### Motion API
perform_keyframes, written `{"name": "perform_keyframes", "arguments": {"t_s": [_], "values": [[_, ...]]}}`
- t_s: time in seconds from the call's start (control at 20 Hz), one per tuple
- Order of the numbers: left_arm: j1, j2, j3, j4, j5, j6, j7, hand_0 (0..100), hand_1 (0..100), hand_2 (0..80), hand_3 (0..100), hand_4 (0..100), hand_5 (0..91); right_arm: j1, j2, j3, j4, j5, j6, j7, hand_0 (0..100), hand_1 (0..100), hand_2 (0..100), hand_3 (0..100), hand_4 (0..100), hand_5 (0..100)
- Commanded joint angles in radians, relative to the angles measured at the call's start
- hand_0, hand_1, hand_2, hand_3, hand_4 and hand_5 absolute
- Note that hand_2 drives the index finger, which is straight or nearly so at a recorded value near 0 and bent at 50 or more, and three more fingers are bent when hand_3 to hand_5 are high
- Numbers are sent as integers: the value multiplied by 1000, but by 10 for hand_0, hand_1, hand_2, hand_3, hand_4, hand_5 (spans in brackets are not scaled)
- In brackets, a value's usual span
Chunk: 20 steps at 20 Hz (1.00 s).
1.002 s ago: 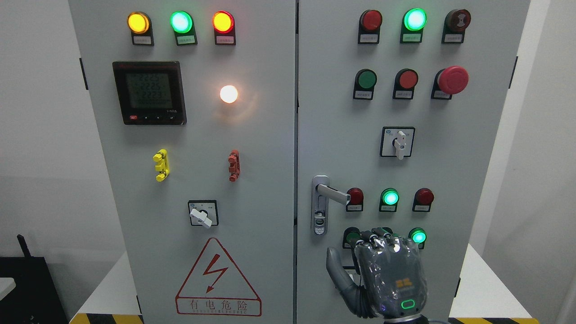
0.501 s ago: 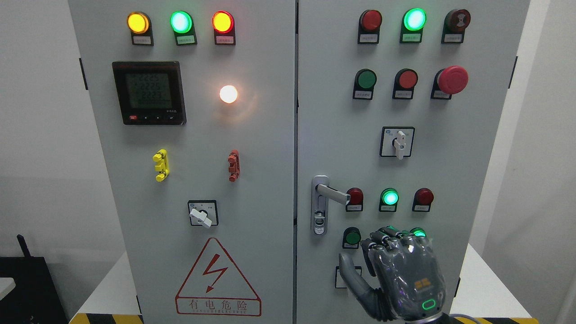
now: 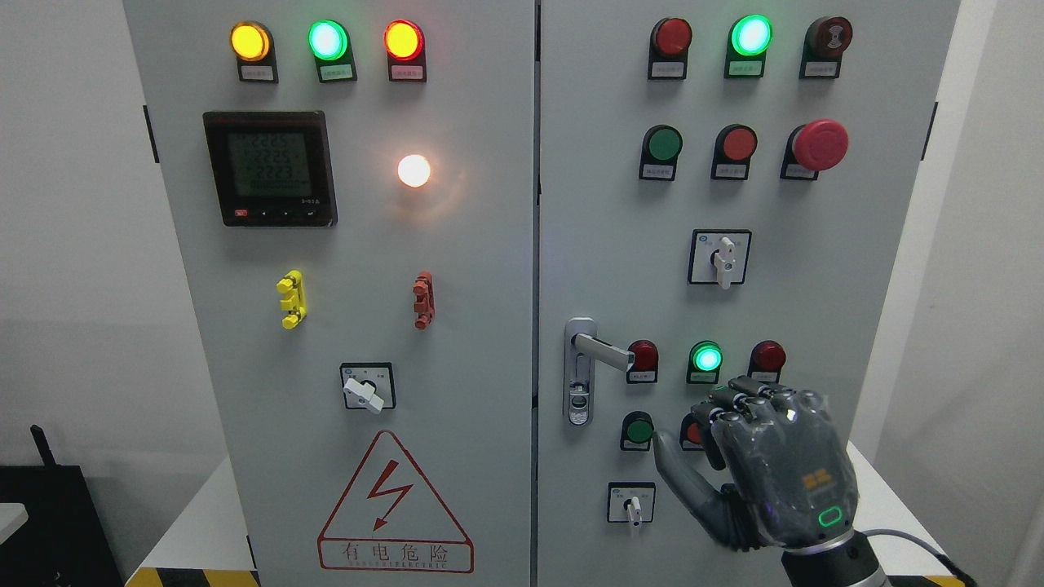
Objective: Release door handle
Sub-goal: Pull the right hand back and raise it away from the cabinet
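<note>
Head view: the grey robotic right hand (image 3: pixel 775 477) is hanging at lower right, fingers (image 3: pixel 738 391) curled together and holding nothing, well apart from the silver lever door handle (image 3: pixel 602 350) on the grey cabinet's right door (image 3: pixel 620 244). The hand is partly covering a red button (image 3: pixel 692 432), beside a dark green button (image 3: pixel 638 430).

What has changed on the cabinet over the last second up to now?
The right hand moved to the right and a little upward, away from the door handle, holding nothing with its fingers curled. That uncovered the small switch near the bottom of the door and now hides the green light at lower right. The handle, other lights and switches look unchanged.
</note>
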Motion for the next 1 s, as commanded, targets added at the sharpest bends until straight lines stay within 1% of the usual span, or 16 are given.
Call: {"name": "perform_keyframes", "arguments": {"t_s": [0.0,0.15,0.25,0.3,0.35,0.4,0.5,0.6,0.7,0.75,0.8,0.9,0.95], "values": [[-2,0,2,9,0,-1,0,120,389,0,0,0,0,-74,-138,98,-9,-63,4,-1,591,23,951,1000,916,1000],[-2,0,2,9,0,-1,0,120,389,0,0,0,0,-93,-141,126,-9,-88,4,-1,599,10,924,1000,907,1000],[-3,0,2,9,0,-1,0,120,389,0,0,0,0,-116,-164,135,-9,-96,4,3,599,8,905,1000,904,1000],[-3,0,2,9,0,-1,0,120,389,0,0,0,0,-134,-172,153,-9,-96,10,3,598,9,891,1000,906,1000],[-3,0,2,9,0,-1,0,120,389,0,0,0,0,-156,-187,178,-9,-97,29,3,596,11,874,1000,914,1000],[-2,0,2,9,0,-1,0,120,389,0,0,0,0,-171,-207,204,-10,-99,65,3,589,18,838,1000,923,1000],[-3,0,2,9,0,-2,0,120,389,0,0,0,0,-197,-223,268,-26,-150,154,2,569,32,796,1000,931,1000],[-2,0,2,9,0,-1,0,120,389,0,0,0,0,-218,-269,322,-52,-241,214,2,562,39,755,1000,945,1000],[-3,0,2,9,0,-1,0,120,389,0,0,0,0,-228,-318,354,-84,-296,266,2,554,43,723,1000,945,1000],[-3,0,2,9,0,-1,0,120,389,0,0,0,0,-228,-336,366,-99,-309,291,2,551,41,704,1000,945,1000],[-3,0,2,9,0,-1,0,120,389,0,0,0,0,-228,-350,374,-111,-318,302,2,551,40,697,1000,946,1000],[-3,0,2,9,0,-1,0,120,389,0,0,0,0,-228,-388,377,-119,-324,305,2,554,20,681,1000,944,1000],[-3,0,2,9,0,-1,0,120,389,0,0,0,0,-228,-396,379,-131,-336,305,3,554,14,678,1000,945,1000]]}}
